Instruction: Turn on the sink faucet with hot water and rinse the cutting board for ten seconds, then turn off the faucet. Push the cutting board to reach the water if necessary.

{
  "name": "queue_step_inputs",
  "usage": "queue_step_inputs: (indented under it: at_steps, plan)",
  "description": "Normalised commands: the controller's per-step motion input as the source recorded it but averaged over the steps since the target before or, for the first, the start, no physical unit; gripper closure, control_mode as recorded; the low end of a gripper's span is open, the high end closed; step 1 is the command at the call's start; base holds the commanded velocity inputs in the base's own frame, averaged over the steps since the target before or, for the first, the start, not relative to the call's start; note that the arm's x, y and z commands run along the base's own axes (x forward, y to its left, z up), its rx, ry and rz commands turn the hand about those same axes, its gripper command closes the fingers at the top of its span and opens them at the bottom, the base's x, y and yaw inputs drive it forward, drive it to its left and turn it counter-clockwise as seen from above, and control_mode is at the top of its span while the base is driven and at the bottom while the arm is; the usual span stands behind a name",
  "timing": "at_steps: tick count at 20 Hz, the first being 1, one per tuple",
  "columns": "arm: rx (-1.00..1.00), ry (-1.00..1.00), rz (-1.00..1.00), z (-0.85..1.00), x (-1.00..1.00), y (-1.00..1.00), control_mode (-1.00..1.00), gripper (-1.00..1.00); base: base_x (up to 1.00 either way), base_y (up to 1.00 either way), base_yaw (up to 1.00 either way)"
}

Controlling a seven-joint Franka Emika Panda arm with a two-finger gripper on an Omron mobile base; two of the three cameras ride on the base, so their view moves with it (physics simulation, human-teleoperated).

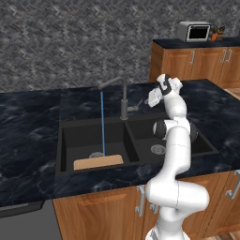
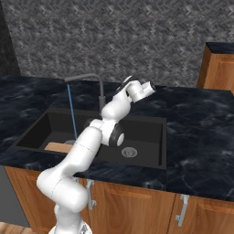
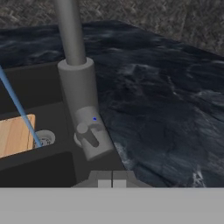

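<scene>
Nearest you in the left base view, the wooden cabinet fronts (image 1: 112, 206) ran along the bottom of the frame, with the arm rising from the lower right and crossing in front of the right basin. Its gripper (image 1: 151, 99) sat at centre right, jaws fully closed with nothing between them, just beside the small side lever of the sink faucet (image 1: 123, 101). In the hand view the closed tips (image 3: 112, 183) showed at the bottom centre, close to the lever but not plainly touching it.

Your cutting board (image 1: 98, 162) lay flat at the near edge of the left basin of the black sink (image 1: 65, 145), lower left of centre. The water (image 1: 102, 123) fell as a thin blue line from the spout tip to the basin floor just behind the board, near the round drain; whether it touched the board, you could not tell.

Beyond the sink, the dark marble counter (image 1: 28, 122) spread to both sides. At the upper right, a toaster oven (image 1: 193, 31) stood on a further counter before the grey patterned wall.
</scene>
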Motion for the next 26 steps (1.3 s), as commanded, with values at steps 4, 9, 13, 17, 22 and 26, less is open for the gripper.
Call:
queue_step_inputs:
  at_steps: [4, 9, 13, 17, 22, 26]
  plan:
    - [0.00, 0.00, 0.00, 0.00, 0.00, 0.00, -1.00, 1.00, 0.00, 0.00, 0.00]
    - [0.00, 0.00, 0.00, 0.00, 0.00, 0.00, -1.00, 1.00, 0.00, 0.00, 0.00]
    - [0.00, 0.00, 0.00, 0.00, 0.00, 0.00, -1.00, 1.00, 0.00, 0.00, 0.00]
    - [0.00, 0.00, 0.00, 0.00, 0.00, 0.00, -1.00, 1.00, 0.00, 0.00, 0.00]
    - [0.00, 0.00, 0.00, 0.00, 0.00, 0.00, -1.00, 1.00, 0.00, 0.00, 0.00]
    - [0.00, 0.00, 0.00, 0.00, 0.00, 0.00, -1.00, 1.00, 0.00, 0.00, 0.00]
